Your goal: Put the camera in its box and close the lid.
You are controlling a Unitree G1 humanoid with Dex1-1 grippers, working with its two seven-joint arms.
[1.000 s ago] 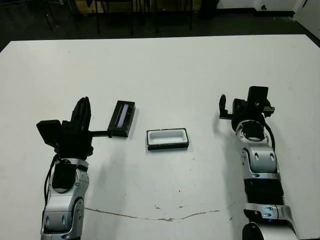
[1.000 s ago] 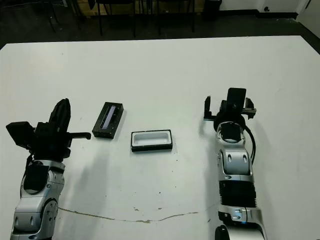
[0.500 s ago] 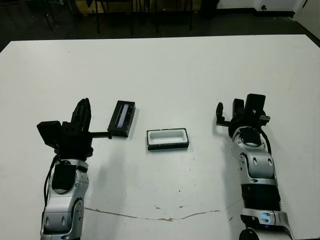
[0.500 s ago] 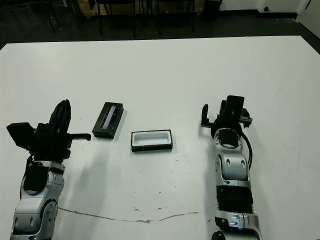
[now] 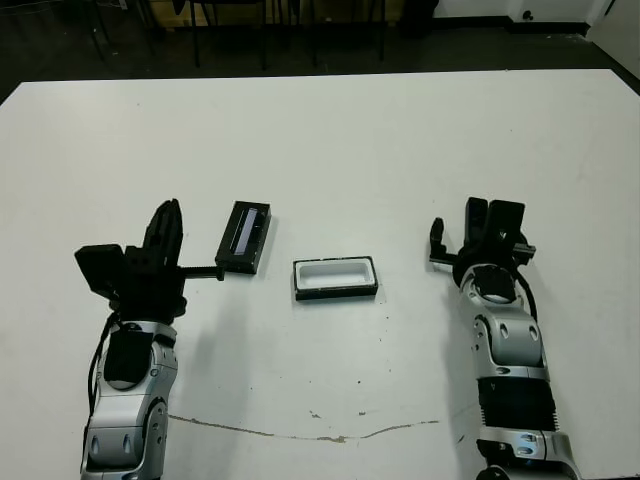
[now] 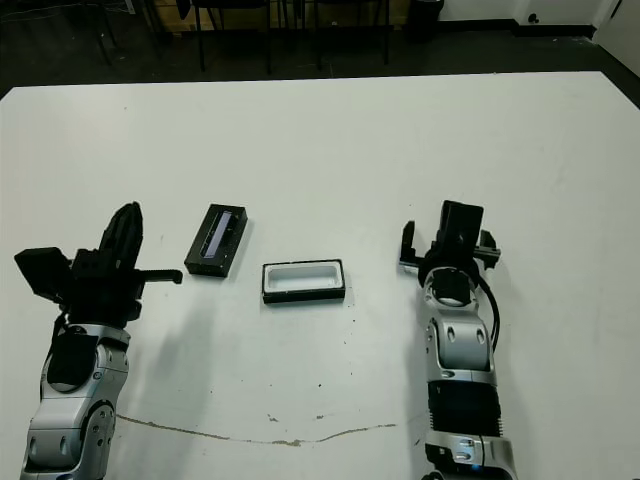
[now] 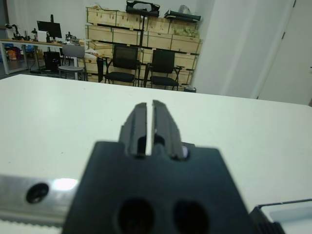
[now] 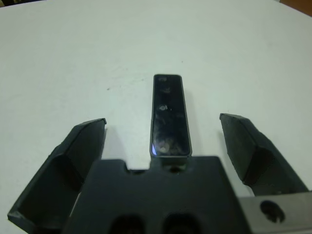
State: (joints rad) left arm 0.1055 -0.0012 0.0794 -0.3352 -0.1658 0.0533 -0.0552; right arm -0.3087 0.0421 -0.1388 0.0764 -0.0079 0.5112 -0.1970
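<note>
Wide white table (image 5: pixel 330 150) around box (image 5: pixel 335 278)

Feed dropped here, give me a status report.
Right gripper open, straddling the camera. Left gripper shut, empty. Box open; lid beside it. Nothing in the way.

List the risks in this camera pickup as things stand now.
1. The right gripper is open with its fingers wide on either side of the camera, which lies flat on the table. Closing on something that thin could slip over it or push it away.
2. The head views mostly hide the camera behind the right gripper, so only the right wrist view can confirm a grasp.
3. The box is shallow and snug, so a tilted camera might catch on its rim.
</note>
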